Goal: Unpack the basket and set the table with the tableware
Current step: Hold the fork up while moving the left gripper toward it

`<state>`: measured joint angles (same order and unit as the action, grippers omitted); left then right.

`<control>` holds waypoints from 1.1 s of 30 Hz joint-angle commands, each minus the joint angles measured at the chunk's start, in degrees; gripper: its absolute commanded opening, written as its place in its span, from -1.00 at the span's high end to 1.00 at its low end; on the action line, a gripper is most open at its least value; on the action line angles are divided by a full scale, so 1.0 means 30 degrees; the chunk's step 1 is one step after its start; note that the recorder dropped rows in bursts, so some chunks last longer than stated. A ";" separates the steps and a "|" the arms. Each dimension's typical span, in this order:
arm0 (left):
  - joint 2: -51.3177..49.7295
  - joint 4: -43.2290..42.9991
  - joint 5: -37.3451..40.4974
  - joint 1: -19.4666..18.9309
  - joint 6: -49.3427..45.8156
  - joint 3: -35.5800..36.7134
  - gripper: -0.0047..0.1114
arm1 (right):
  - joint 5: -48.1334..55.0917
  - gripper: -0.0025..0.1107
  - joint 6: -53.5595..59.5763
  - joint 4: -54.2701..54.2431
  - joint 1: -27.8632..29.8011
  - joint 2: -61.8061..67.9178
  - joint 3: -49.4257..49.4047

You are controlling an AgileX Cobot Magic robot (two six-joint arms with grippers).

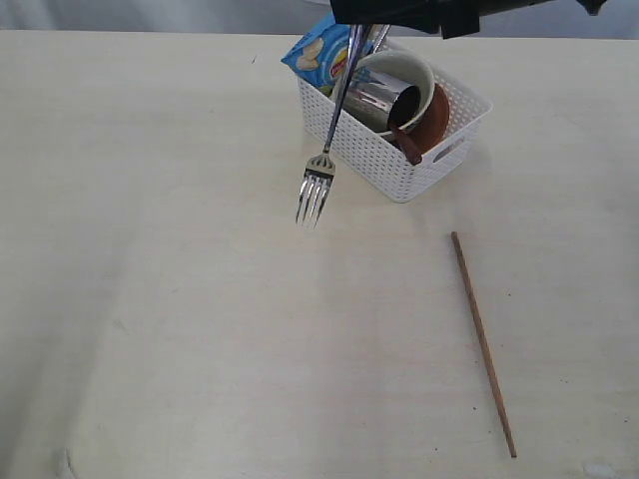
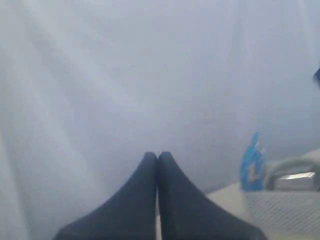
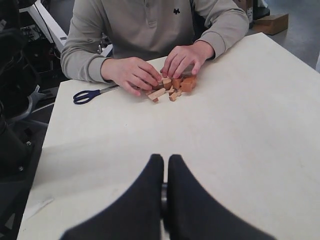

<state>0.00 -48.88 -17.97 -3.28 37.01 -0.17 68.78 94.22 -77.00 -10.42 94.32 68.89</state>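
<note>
**Exterior view.** At the top edge, largely cut off by the frame: right hand, above the basket. Clamped tight on the handle end of the fork. Hanging nearly upright, tines down, crossing the basket's left corner in this view. Tines seen against bare surface.

Set at an angle toward the far right of the surface, close to the far edge: the basket. Contents:
- blue snack packet, at the far-left corner
- cream bowl, tipped on its side
- steel cup, lying in the bowl
- brown plate, leaning at the right wall
- red-brown spoon, its end at the near rim

Flat on the surface, well apart from the basket: one chopstick, running from mid-right toward the near edge. Wide open room over the whole left half and the near centre.

**Left wrist view.** Fully closed, tip against tip, holding nothing: left hand. Facing a pale grey backdrop. Beyond the fingers, blurred and well apart from them: packet, bowl rim and the basket's perforated wall.

**Right wrist view.** Closed to a thin slit: right hand, with a sliver of steel showing between the fingers. Ahead, open surface up to its far edge. Seated there: a person in a beige shirt, touching a small pile of wooden blocks. Beside the blocks, near the corner: blue-handled scissors. Beyond the surface's side edge: dark equipment.
</note>
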 commanded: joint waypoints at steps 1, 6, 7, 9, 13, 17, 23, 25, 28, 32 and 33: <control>0.0000 0.0121 -0.3298 -0.0048 0.4417 0.0056 0.92 | 0.0226 0.96 0.0172 -0.0298 -0.0007 0.0009 0.0127; 0.0000 0.0121 -0.5647 -0.0048 0.5751 0.0056 0.92 | 0.0226 0.96 0.0019 -0.0298 -0.0007 0.0078 0.0127; 0.0000 0.0121 -0.6248 -0.0048 0.5751 0.0056 0.92 | 0.0226 0.96 0.0019 -0.0298 -0.0007 0.0078 0.0127; 0.0000 0.0121 -0.7625 -0.0048 0.5751 0.0056 0.92 | 0.0226 0.96 0.0019 -0.0298 -0.0007 0.0078 0.0127; 0.0000 0.0044 -0.9085 -0.0048 0.5751 0.0056 0.92 | 0.0226 0.96 0.0019 -0.0298 -0.0007 0.0078 0.0127; 0.0000 0.0011 -0.8794 -0.0048 0.5751 0.0056 0.92 | 0.0226 0.96 0.0019 -0.0298 -0.0007 0.0078 0.0127; 0.0000 0.1755 -0.7427 -0.0048 0.5875 0.0056 0.92 | 0.0226 0.96 0.0019 -0.0298 -0.0007 0.0078 0.0127; 0.0000 0.3492 -0.5518 -0.0048 0.5580 -0.0324 0.92 | 0.0186 0.96 0.0019 -0.0298 -0.0007 0.0081 0.0127; -0.0500 0.4568 -0.2311 -0.0048 0.4568 -0.2111 0.92 | 0.0062 0.96 -0.0020 -0.0298 -0.0007 0.0115 0.0127; -0.3851 0.4155 -0.1497 -0.0048 0.5180 -0.4485 0.92 | 0.0062 0.96 -0.0167 -0.0298 -0.0007 0.0124 0.0127; -0.5001 0.3756 -0.1497 -0.0048 0.5600 -0.5008 0.92 | 0.0062 0.96 -0.0379 -0.0298 -0.0007 0.0124 0.0127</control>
<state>-8.02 -36.97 -24.63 -3.28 51.60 -11.12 68.78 94.11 -77.00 -10.42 94.67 68.89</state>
